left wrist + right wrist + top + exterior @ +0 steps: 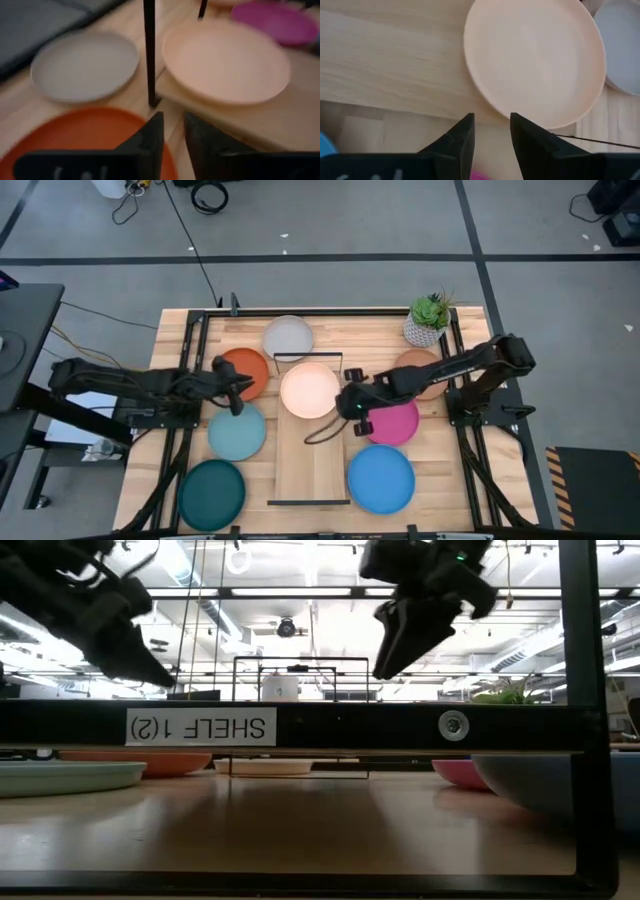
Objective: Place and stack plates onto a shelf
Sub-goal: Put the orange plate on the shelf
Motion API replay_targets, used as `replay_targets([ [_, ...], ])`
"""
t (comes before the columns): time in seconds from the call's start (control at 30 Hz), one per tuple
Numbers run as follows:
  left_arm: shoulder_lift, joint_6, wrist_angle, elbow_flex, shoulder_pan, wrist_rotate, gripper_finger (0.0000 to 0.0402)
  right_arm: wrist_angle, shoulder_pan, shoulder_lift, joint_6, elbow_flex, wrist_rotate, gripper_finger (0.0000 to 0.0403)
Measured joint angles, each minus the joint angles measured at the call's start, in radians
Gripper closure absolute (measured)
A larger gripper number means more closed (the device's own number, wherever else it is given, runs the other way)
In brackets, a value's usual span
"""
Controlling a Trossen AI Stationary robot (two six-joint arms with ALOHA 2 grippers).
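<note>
The cream-white plate (310, 390) lies flat on the far half of the light-wood shelf (312, 465). Around the shelf on the table lie the grey plate (288, 337), orange plate (245, 370), light teal plate (237, 432), dark teal plate (212, 493), magenta plate (395, 425) and blue plate (381, 478). The terracotta plate (425, 365) is partly under the right arm. My left gripper (173, 120) hovers over the orange plate's (85, 140) shelf-side rim, narrowly open and empty. My right gripper (492, 120) hangs above the shelf's right edge, beside the cream plate (535, 60), narrowly open and empty.
A potted green plant (428, 320) stands at the table's far right corner. The shelf's black wire frame ends (308, 357) rise at its far and near ends. The near half of the shelf board carries no plate. Both arms hang above the table in the low view.
</note>
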Motion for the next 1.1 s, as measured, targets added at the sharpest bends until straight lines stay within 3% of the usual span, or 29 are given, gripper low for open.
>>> replay_targets([
  [0.23,0.245,-0.082,-0.045,0.079,0.0,0.026,0.0231,0.226,0.046,-0.079,0.012,-0.199,0.112,0.0272],
  [0.4,0.401,-0.133,-0.065,0.141,0.0,0.066,0.0219,0.287,0.055,-0.112,0.016,-0.267,0.105,0.0272],
  [0.63,0.587,-0.164,-0.098,0.18,0.055,0.122,0.0235,0.294,0.073,-0.122,0.018,-0.298,0.104,0.0272],
  [0.9,0.688,-0.149,-0.103,0.184,0.106,0.157,0.0245,0.333,0.092,-0.122,0.017,-0.329,0.103,0.0272],
  [1.0,0.697,-0.147,-0.11,0.184,0.107,0.157,0.0281,0.335,0.093,-0.122,0.016,-0.331,0.103,0.0272],
  [1.1,0.695,-0.141,-0.154,0.2,0.106,0.155,0.035,0.335,0.092,-0.122,0.016,-0.331,0.103,0.0272],
])
